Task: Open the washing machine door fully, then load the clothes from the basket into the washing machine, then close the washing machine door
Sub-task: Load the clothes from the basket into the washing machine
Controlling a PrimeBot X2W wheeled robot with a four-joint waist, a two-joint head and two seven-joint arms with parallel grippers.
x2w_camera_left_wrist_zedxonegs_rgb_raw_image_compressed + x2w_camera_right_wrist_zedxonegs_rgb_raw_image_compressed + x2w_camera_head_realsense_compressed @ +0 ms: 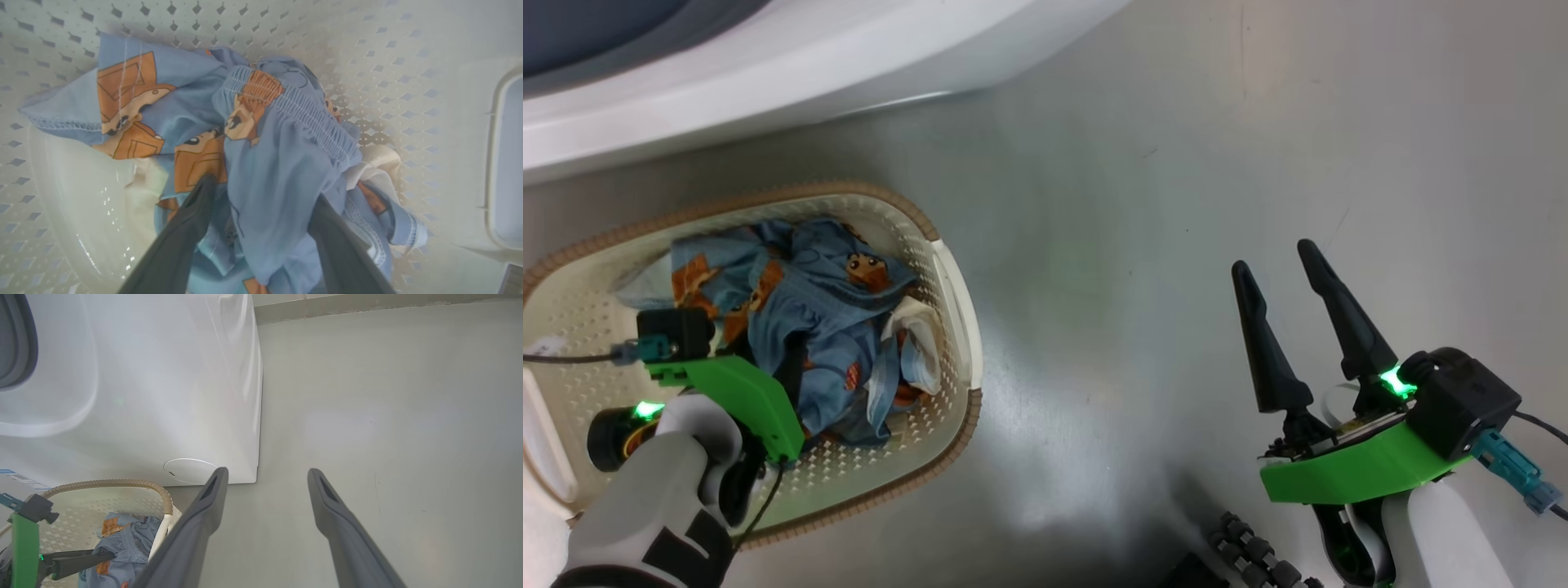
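In the cream basket (952,278) on the grey floor (1176,204), just in front of the white washing machine (163,396), the clothes (825,327) lie in a heap. Most of it is light blue fabric printed with orange-brown figures, with a cream and white piece on the side nearer the basket's white handle. The left gripper (264,190) reaches down into this heap. Its two dark fingers (184,228) are spread wide, one on each side of a raised fold of blue cloth with an elastic band. The right gripper (1274,260) hangs over bare floor, well apart from the basket, fingers spread with nothing between them. In the right wrist view the machine's grey rubber seal (16,343) shows at the upper left, and a round cover (186,470) sits low on its front.
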